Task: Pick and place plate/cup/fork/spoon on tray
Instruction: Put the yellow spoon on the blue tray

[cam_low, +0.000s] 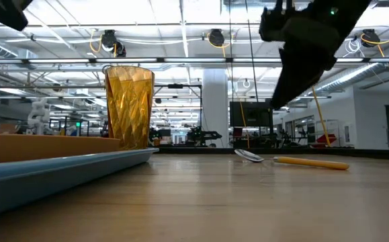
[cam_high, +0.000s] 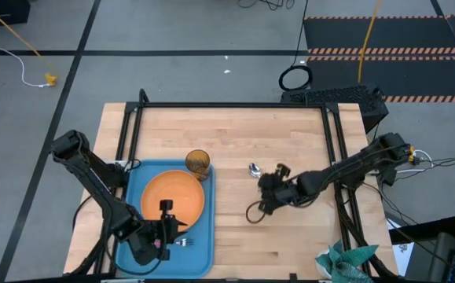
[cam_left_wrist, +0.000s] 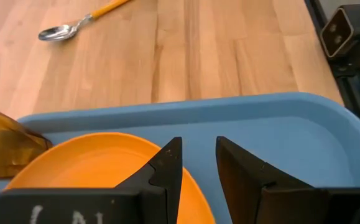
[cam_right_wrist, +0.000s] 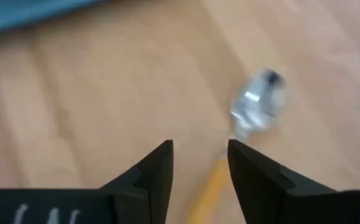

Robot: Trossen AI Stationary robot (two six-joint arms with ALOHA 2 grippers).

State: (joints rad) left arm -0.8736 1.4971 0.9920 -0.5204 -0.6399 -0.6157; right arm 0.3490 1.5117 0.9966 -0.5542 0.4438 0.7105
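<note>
The light-blue tray lies at the table's near left. The orange plate lies in it. The amber cup stands upright at the tray's far right corner. The fork lies in the tray near the plate. My left gripper is open over the plate's near edge, holding nothing. The spoon lies on the bare wood, its bowl toward the tray and its orange-yellow handle pointing right. My right gripper is open above the handle, clear of the table.
Bare wood lies between the tray's right rim and the spoon. A green-and-white cloth lies at the near right corner. Black frame rails run along the far and side edges. A loop of cable hangs below my right wrist.
</note>
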